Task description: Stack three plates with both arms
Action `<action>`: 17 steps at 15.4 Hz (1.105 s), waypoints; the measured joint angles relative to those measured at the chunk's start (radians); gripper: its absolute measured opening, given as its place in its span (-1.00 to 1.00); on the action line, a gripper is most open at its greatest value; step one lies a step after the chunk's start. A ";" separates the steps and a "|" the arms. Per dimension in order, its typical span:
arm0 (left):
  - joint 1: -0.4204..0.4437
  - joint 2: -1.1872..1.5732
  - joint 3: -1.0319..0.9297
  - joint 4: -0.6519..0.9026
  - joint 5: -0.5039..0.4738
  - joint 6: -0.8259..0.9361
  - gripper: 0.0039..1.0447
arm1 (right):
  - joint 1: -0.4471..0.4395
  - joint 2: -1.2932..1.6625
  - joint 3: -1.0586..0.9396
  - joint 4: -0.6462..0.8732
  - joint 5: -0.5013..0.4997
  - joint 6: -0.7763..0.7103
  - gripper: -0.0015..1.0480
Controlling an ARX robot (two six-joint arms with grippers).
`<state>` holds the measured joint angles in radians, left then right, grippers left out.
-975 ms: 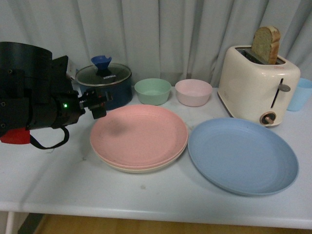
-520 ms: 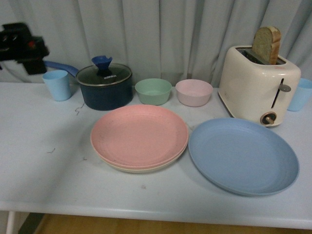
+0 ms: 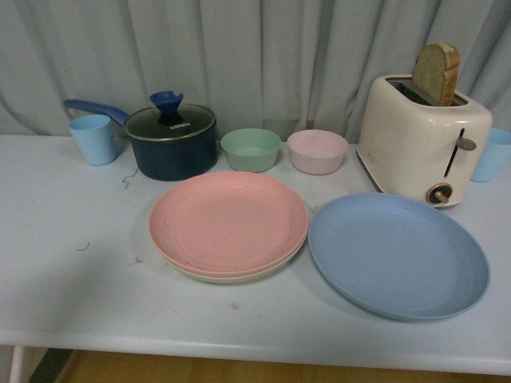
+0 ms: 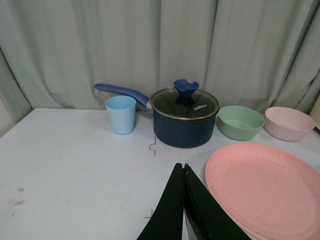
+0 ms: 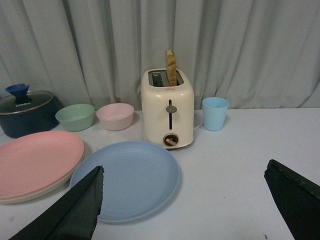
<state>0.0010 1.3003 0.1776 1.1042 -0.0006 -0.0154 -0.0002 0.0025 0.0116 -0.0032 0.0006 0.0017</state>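
A pink plate (image 3: 227,221) lies on top of a cream plate (image 3: 231,277) at the middle of the white table; only the cream rim shows. A blue plate (image 3: 398,254) rests alone to their right, in front of the toaster. Neither arm appears in the front view. In the left wrist view my left gripper (image 4: 182,165) is shut and empty, above the table just beside the pink plate (image 4: 265,187). In the right wrist view my right gripper (image 5: 184,172) stands wide open, with the blue plate (image 5: 127,179) below its one finger and the stacked pink plate (image 5: 37,161) further off.
Behind the plates stand a dark blue lidded pot (image 3: 171,141), a light blue cup (image 3: 93,139), a green bowl (image 3: 251,149) and a pink bowl (image 3: 317,151). A cream toaster (image 3: 421,138) with a bread slice stands at the right, another blue cup (image 3: 490,154) beyond it. The table's front edge (image 3: 239,351) is close.
The left arm, which filled the left of the front view a second ago, has pulled back and left that view. The plates have not moved.
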 joint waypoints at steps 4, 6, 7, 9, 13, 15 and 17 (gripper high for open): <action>-0.001 -0.224 -0.095 -0.132 0.000 0.000 -0.97 | 0.000 0.000 0.000 0.000 0.000 0.000 0.87; -0.001 -0.350 -0.126 -0.222 0.000 0.000 -0.97 | 0.000 0.000 0.000 0.000 0.000 0.000 0.87; -0.001 -0.414 -0.138 -0.274 0.000 0.000 -0.97 | 0.000 0.000 0.000 0.000 0.000 0.000 0.87; -0.001 -0.531 -0.156 -0.367 0.000 0.000 -0.97 | 0.000 0.000 0.000 0.000 0.000 0.000 0.87; -0.001 -0.737 -0.166 -0.552 0.000 0.000 -0.97 | 0.000 0.000 0.000 0.000 0.000 0.000 0.87; -0.001 -0.822 -0.166 -0.632 0.000 0.000 -0.97 | 0.000 0.000 0.000 0.000 0.000 0.000 0.87; -0.001 -0.896 -0.167 -0.702 0.000 0.000 -0.97 | 0.000 0.000 0.000 0.000 0.000 0.000 0.87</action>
<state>-0.0002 0.4046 0.0109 0.4023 -0.0006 -0.0151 -0.0002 0.0025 0.0116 -0.0036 0.0006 0.0017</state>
